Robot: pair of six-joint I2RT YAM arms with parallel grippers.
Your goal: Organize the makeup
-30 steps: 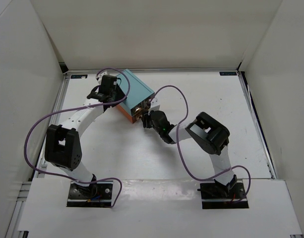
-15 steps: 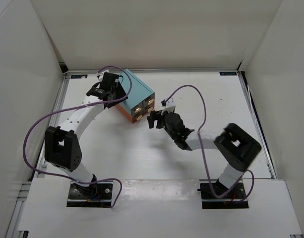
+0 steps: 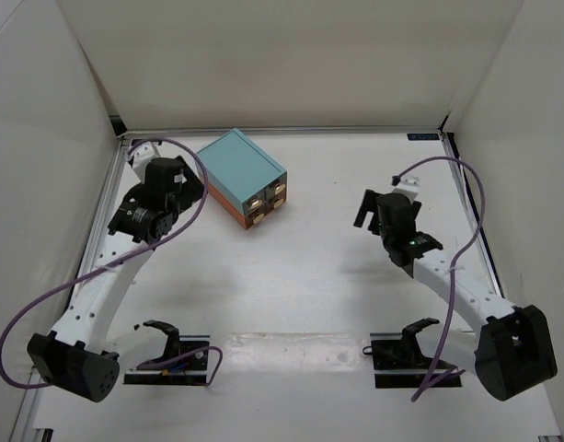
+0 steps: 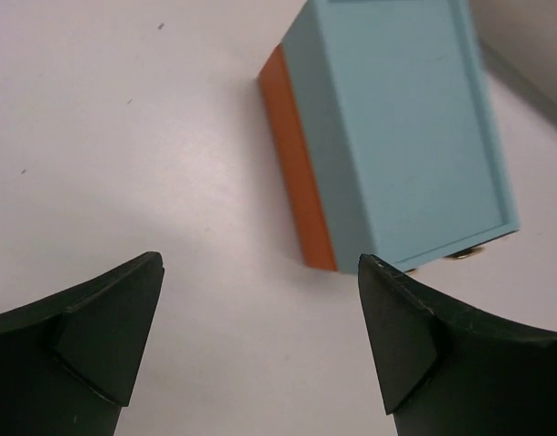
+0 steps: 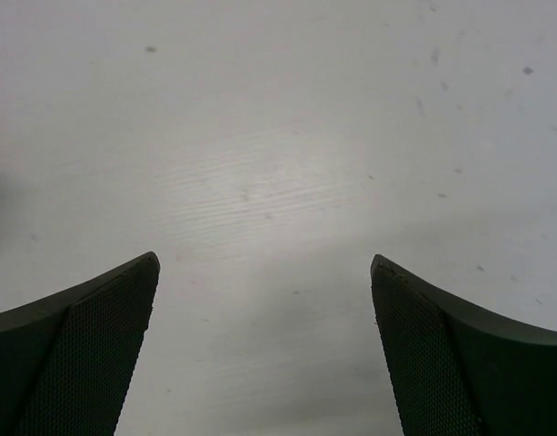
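Both arms have swung away from the box since a second ago. The right one was at its drawer face and the left one at its left side, and now the left one is out toward the left edge of the bench and the right one well off to the right.

The left end effector has its jaws spread wide with nothing between them, looking down at bare bench with the box's orange side just ahead. The right end effector is also wide open and empty, with only white surface under it.

This reads as the backing-off step, probably the close of the job. To do it well, keep both end effectors high and open. Carry them outward rather than back across the box, so nothing nudges it or catches a drawer pull. Watch the purple cable looping beside the right arm, and keep it off the box.

As for the makeup, none is on show. There is no puff, tube or pencil anywhere on the bench in any view. My guess is that it's all inside the drawers. From overhead their fronts look pushed in flush, with small gold pulls, though they're too small to be sure. The box sits skewed near the back, standing apart from both arms.
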